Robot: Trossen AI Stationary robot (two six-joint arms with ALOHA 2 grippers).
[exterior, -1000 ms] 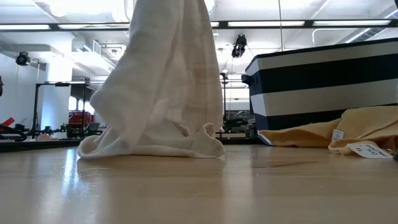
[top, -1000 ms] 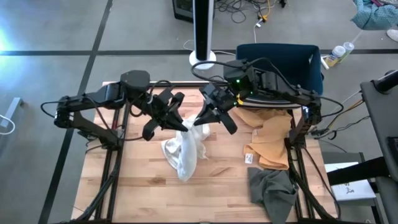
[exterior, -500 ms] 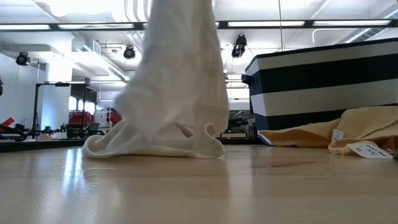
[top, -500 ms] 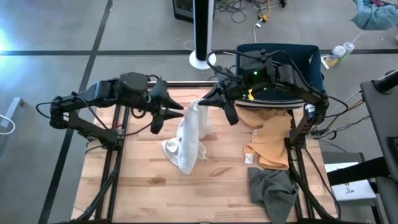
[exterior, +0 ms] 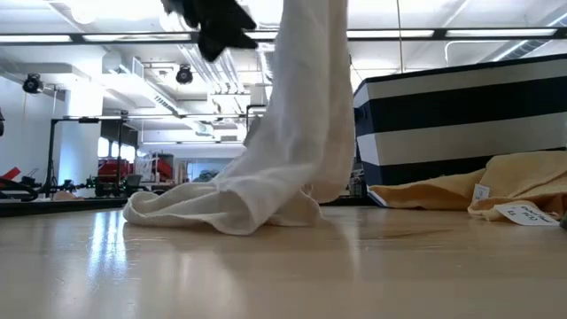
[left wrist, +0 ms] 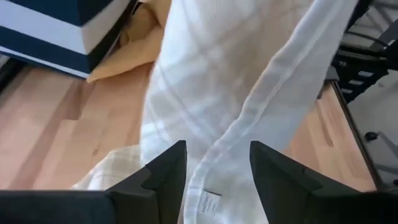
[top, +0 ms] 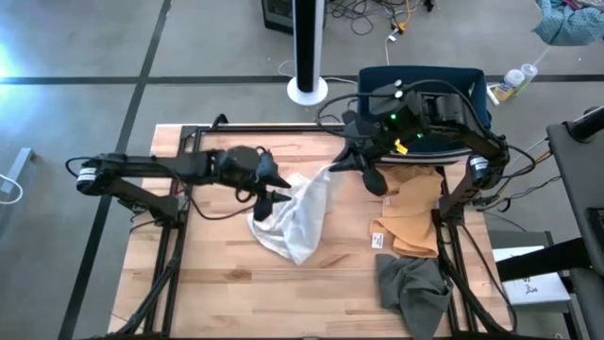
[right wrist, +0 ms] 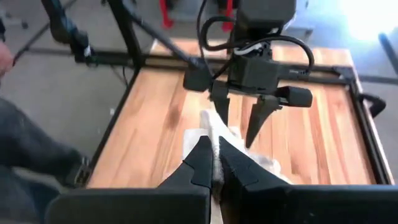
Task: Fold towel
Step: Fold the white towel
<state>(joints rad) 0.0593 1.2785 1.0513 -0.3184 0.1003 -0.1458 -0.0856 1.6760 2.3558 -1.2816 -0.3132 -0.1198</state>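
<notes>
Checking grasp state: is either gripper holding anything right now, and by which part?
The right gripper is shut on the white towel, pinching its raised upper edge. The left gripper is open, its fingers on either side of the hanging cloth, gripping nothing.

The right gripper (top: 332, 168) is pinching the top corner of the white towel (top: 300, 215) at the table's (top: 217, 283) centre, its fingers closed on the cloth, which is trailing down toward seven o'clock onto the wood. The left gripper (top: 278, 189) is hovering just beside the towel's nine o'clock edge with fingers spread. A tan cloth (top: 408, 212) is lying toward three o'clock, a grey cloth (top: 413, 291) toward five o'clock.
</notes>
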